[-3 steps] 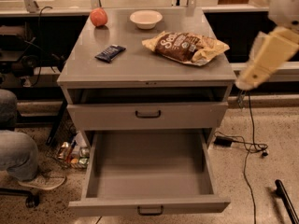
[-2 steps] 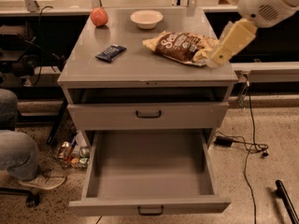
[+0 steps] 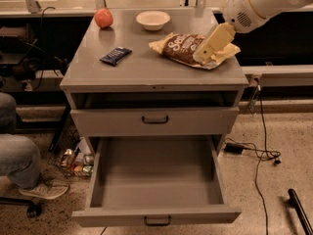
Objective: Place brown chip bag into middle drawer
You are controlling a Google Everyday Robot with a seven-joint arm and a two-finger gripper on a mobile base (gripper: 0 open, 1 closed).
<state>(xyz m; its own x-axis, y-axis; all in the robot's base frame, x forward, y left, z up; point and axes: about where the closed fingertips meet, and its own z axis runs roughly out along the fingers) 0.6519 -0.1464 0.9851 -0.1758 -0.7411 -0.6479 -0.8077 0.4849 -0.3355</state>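
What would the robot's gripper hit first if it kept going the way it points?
Probably the brown chip bag: the gripper slants downward, right over the bag's right-hand part on the cabinet top. Whether they touch cannot be judged.

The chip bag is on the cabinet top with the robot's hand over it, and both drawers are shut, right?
No. The camera view shows the middle drawer pulled open; only the upper drawer looks shut. The brown chip bag does lie on the cabinet top, with the gripper over it.
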